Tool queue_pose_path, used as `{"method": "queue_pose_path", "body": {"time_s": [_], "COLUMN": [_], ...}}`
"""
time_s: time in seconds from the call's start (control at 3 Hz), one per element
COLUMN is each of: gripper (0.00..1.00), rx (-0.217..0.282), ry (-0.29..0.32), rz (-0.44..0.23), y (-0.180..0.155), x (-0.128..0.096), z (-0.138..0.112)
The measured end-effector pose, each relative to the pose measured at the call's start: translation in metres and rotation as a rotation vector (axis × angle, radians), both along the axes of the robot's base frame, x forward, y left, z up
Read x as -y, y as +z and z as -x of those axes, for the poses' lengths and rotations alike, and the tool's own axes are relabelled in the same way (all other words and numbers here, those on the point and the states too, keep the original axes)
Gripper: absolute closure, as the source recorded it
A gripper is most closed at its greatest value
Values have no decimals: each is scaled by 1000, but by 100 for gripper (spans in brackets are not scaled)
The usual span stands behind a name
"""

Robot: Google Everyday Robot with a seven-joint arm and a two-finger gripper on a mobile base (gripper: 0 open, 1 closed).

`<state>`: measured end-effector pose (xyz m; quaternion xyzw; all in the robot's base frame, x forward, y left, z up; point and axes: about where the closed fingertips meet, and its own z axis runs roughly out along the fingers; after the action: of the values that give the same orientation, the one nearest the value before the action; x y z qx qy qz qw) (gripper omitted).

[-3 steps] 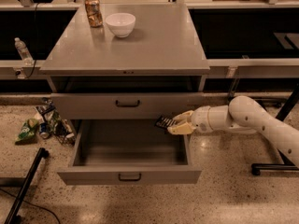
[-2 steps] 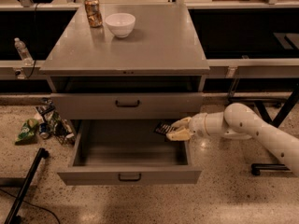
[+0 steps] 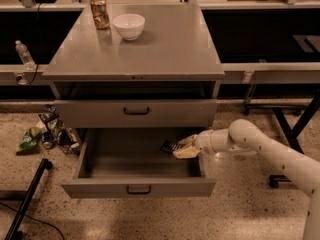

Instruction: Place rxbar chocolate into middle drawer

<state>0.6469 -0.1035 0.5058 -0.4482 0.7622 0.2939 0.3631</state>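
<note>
Jaws of the gripper (image 3: 178, 149) are clamped on one end of the snack bar (image 3: 169, 146), its 2 pale fingers (image 3: 186, 153) closed around the dark wrapper. The gripper sits inside the open drawer (image 3: 170, 187), below the worktop's (image 3: 165, 49) front edge and toward its front right corner, reached in from the right by the white arm (image 3: 270, 151). The snack bar sticks out to the left of the fingers, over the right rear part of the drawer's inside; whether it touches the drawer floor cannot be told. This drawer is pulled well out past the worktop's front edge, while the drawer front above it (image 3: 175, 113) is closed. On the worktop, a drink can (image 3: 100, 12) stands at the far left corner, and a white bowl (image 3: 129, 26) sits just beside it to the right, near the far edge.
</note>
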Motion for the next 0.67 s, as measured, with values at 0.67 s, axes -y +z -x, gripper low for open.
{"method": "queue_pose_path", "body": {"time_s": [0.67], "gripper": [78], "rx": [-55], "ry": [8], "rz": [12], "y": [-78], "x": [-20], "z": [-1]}}
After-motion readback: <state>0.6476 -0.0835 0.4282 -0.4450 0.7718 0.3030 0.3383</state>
